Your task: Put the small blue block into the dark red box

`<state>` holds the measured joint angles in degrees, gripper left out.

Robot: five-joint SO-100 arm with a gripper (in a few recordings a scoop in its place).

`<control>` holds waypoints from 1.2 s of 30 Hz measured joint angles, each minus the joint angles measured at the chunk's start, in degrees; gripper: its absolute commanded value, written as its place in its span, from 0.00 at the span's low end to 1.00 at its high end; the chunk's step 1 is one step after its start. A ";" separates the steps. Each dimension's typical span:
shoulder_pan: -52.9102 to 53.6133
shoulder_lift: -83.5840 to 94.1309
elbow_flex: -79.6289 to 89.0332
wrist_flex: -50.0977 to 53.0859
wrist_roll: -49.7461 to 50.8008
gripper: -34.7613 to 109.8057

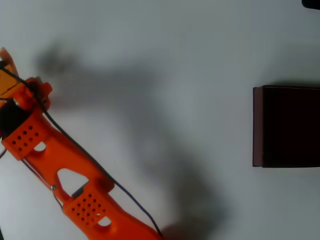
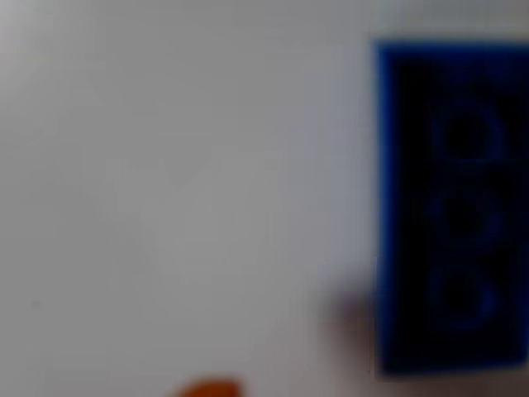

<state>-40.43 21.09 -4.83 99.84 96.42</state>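
In the wrist view the small blue block (image 2: 450, 207) looms large and blurred at the right, lying on the white table with round tubes in its dark, upturned underside. One orange fingertip (image 2: 207, 389) peeks in at the bottom edge, left of the block and apart from it. In the overhead view the orange arm reaches up along the left side, and its gripper (image 1: 7, 67) is cut off by the left edge, so its jaws cannot be read. The dark red box (image 1: 257, 125) sits at the far right, with thin maroon walls and an almost black inside.
The white table (image 1: 165, 60) stretches bare between the arm and the box. A broad soft shadow of the arm lies across its middle. A black cable runs along the arm (image 1: 75, 165).
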 measured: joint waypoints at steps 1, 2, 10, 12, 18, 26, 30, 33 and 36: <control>0.00 0.00 0.00 -0.09 0.00 0.43; 0.00 0.00 0.00 -0.09 0.00 0.43; 0.18 -1.14 0.00 -2.20 -0.09 0.43; 0.18 -1.93 0.00 -2.64 -0.09 0.43; 0.18 -2.20 0.00 -3.16 -0.09 0.43; 0.18 -2.99 0.00 -4.92 -0.09 0.33; 0.44 -4.48 -0.18 -6.24 -1.85 0.25; 0.88 -5.19 -0.44 -7.29 -3.69 0.25; 0.97 -5.36 -1.32 -7.38 -4.13 0.25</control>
<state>-39.46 15.73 -6.15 92.46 92.29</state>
